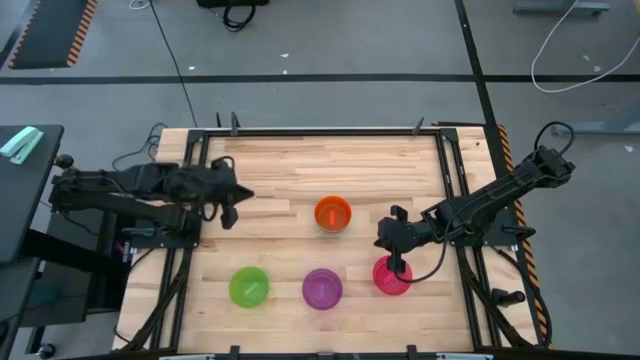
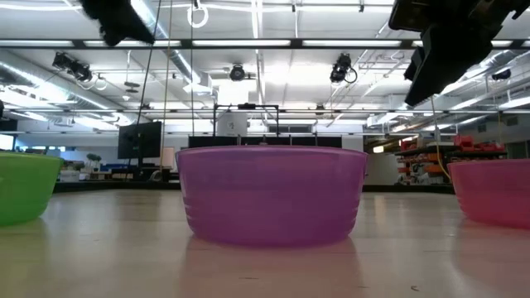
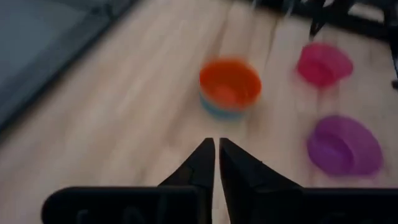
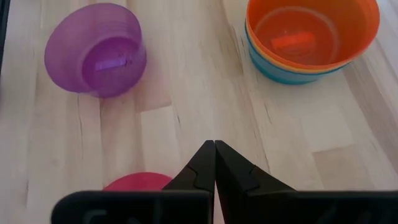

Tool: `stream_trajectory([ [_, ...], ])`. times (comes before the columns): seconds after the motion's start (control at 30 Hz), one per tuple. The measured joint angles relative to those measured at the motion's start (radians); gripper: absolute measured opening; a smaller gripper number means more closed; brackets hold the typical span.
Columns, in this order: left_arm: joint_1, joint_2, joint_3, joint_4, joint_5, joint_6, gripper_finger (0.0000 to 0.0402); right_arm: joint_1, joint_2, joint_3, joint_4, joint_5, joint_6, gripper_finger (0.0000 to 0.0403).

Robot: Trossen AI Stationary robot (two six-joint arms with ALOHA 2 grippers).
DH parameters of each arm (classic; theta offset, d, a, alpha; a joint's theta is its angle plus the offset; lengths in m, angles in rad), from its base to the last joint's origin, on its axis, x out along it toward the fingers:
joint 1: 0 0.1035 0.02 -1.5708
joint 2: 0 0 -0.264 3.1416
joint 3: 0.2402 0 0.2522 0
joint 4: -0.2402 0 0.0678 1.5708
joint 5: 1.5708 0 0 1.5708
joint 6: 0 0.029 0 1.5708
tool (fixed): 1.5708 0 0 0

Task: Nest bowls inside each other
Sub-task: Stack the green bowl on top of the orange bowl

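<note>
An orange bowl (image 1: 332, 213) sits nested on top of a stack at the table's middle. In the right wrist view the orange bowl (image 4: 311, 34) has a blue bowl (image 4: 283, 73) showing under it. Along the near edge stand a green bowl (image 1: 249, 287), a purple bowl (image 1: 322, 288) and a pink-red bowl (image 1: 392, 277), each upright on its base. My right gripper (image 1: 397, 262) hangs shut above the pink-red bowl's far rim (image 4: 138, 182), clear of it. My left gripper (image 1: 240, 196) is shut, raised over the table's left part.
Bare wooden table (image 1: 300, 165) lies on the far side and between the bowls. A black metal frame (image 1: 320, 131) borders the table. In the low view the purple bowl (image 2: 273, 194) stands nearest, with the green bowl (image 2: 25, 189) and the pink-red bowl (image 2: 497, 192) to its sides.
</note>
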Motion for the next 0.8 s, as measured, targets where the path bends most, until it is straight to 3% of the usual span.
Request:
stream_trajectory([
  [0.33, -0.003, 0.025, -0.018, -0.234, 0.281, -0.329, 0.0028, 0.000, 0.000, 0.000, -0.034, -0.007, 0.088, 0.0013],
  [0.53, -0.016, 0.099, -0.018, -0.399, 0.287, -0.461, 0.0023, 0.000, 0.000, 0.000, -0.058, -0.009, 0.120, 0.0013],
  [0.8, -0.119, 0.210, -0.152, -0.260, 0.381, -0.516, 0.0035, 0.000, 0.000, 0.000, -0.066, -0.014, 0.149, 0.0013],
])
